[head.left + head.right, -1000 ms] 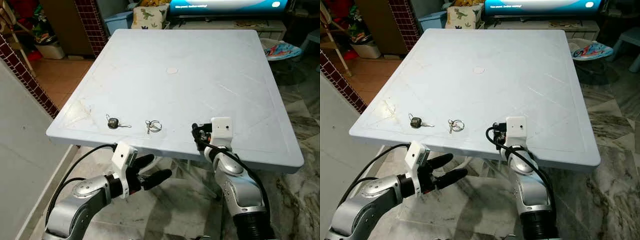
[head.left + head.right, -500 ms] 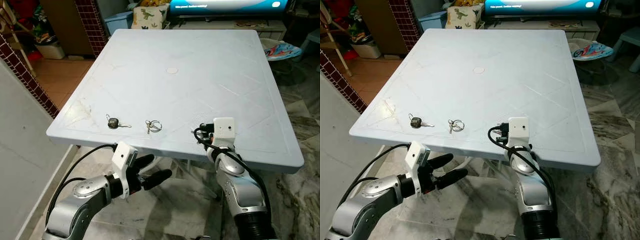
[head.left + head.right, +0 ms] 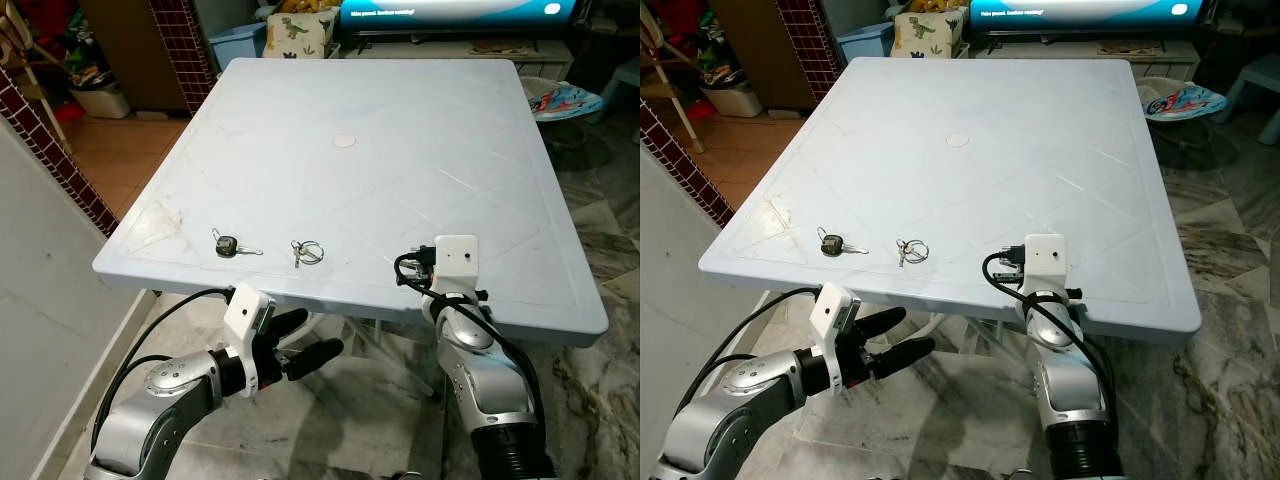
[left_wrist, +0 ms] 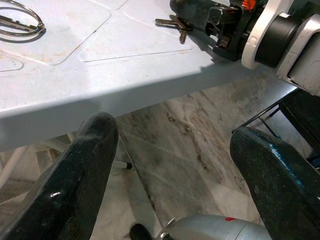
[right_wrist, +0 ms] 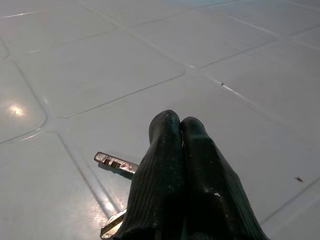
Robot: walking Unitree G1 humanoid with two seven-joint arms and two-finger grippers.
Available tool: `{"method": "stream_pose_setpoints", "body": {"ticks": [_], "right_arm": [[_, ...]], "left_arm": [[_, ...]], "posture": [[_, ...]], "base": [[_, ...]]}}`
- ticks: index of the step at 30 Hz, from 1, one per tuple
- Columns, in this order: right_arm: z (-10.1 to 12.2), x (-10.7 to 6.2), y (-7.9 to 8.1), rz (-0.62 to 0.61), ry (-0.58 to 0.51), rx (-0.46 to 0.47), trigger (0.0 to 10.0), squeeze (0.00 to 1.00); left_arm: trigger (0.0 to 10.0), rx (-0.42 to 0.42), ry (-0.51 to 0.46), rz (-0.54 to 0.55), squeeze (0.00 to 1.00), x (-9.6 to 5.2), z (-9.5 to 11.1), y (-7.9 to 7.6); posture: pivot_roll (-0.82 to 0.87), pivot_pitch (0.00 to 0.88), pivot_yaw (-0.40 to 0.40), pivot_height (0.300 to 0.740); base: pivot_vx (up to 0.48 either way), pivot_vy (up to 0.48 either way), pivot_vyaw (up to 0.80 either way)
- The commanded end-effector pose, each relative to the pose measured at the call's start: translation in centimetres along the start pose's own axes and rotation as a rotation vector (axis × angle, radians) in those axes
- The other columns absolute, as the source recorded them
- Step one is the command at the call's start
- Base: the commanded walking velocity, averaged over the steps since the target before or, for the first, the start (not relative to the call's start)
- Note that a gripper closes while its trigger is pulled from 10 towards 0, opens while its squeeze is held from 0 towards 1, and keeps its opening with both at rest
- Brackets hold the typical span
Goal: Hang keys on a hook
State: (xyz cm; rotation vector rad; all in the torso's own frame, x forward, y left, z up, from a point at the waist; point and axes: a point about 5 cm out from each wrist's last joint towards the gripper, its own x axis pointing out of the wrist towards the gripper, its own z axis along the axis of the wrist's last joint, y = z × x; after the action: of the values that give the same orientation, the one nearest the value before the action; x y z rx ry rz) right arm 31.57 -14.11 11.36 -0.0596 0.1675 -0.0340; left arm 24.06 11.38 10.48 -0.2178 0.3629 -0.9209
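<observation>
My right gripper [image 3: 406,268] rests on the white table [image 3: 380,110] at its front edge. Its black fingers [image 5: 180,165] are pressed shut, and a small bunch of keys [image 4: 172,24] sticks out from under their left side against the tabletop. To its left on the table lie a black-headed key [image 3: 226,245] and a key ring [image 3: 307,251], both untouched. My left gripper [image 3: 322,333] is held open in front of the table's front edge, with nothing between its fingers [image 4: 85,175].
A brick-patterned wall [image 3: 45,150] and a pale wall run along the left. Beyond the table stand a blue bin [image 3: 237,42], a dinosaur cushion [image 3: 298,30] and a TV stand [image 3: 460,45]. A colourful seat [image 3: 562,100] is at the right, on marble floor [image 3: 600,400].
My right gripper has slid a little to the right along the table's front edge. The left arm and the two sets of keys on the table have stayed put.
</observation>
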Motion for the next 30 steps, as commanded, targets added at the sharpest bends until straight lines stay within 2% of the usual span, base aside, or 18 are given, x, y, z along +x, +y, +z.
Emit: {"method": "stream_pose_setpoints", "body": {"ticks": [1, 8, 9, 10, 11, 13, 19, 22, 30], "right_arm": [[0.3, 0.1, -0.3, -0.02, -0.013, -0.002, 0.0, 0.0], [0.8, 0.3, -0.9, -0.054, -0.044, -0.042, 0.0, 0.0], [1.5, 0.4, -1.1, -0.067, -0.09, -0.082, 0.0, 0.0], [3.0, 0.4, -1.5, -0.089, -0.183, -0.161, 0.0, 0.0], [3.0, 0.4, -1.5, -0.089, -0.183, -0.161, 0.0, 0.0], [4.5, 0.4, -1.8, -0.11, -0.263, -0.235, 0.0, 0.0], [5.1, 0.4, -1.6, -0.105, -0.304, -0.268, 0.0, 0.0], [5.7, 0.5, -1.0, -0.088, -0.362, -0.323, 0.0, 0.0], [5.9, 0.6, -0.4, -0.071, -0.376, -0.311, 0.0, 0.0]], "left_arm": [[10.0, 0.015, 0.005, 0.017, 0.0, -0.3, 0.0, 0.1], [10.0, 0.018, 0.004, 0.018, 0.0, -0.2, 0.0, 0.2], [10.0, 0.017, 0.003, 0.018, 0.0, -0.2, 0.0, 0.2], [10.0, 0.018, 0.002, 0.02, 0.0, -0.1, 0.1, 0.2], [10.0, 0.018, 0.002, 0.02, 0.0, -0.1, 0.1, 0.2], [10.0, 0.019, 0.002, 0.022, 0.0, -0.1, 0.1, 0.3], [10.0, 0.02, 0.001, 0.022, 0.0, -0.1, 0.1, 0.3], [10.0, 0.025, 0.001, 0.021, 0.0, 0.0, 0.1, 0.4], [10.0, 0.031, -0.001, 0.027, 0.0, -0.1, 0.3, 0.6]], "posture": [[-0.06, 0.106, 0.101, 0.74], [-0.06, 0.104, 0.1, 0.74], [-0.06, 0.1, 0.101, 0.74], [-0.06, 0.1, 0.101, 0.74], [-0.06, 0.1, 0.101, 0.74], [-0.06, 0.096, 0.099, 0.74], [-0.06, 0.092, 0.098, 0.74], [-0.06, 0.088, 0.102, 0.74], [-0.06, 0.097, 0.114, 0.74]], "base": [[0.0, 0.0, 0.0], [0.0, 0.0, 0.0], [0.0, 0.0, 0.0], [0.0, 0.0, 0.0], [0.0, 0.0, 0.0], [0.0, 0.0, 0.0], [0.0, 0.0, 0.0], [0.0, 0.0, 0.0], [0.0, 0.0, 0.0]]}}
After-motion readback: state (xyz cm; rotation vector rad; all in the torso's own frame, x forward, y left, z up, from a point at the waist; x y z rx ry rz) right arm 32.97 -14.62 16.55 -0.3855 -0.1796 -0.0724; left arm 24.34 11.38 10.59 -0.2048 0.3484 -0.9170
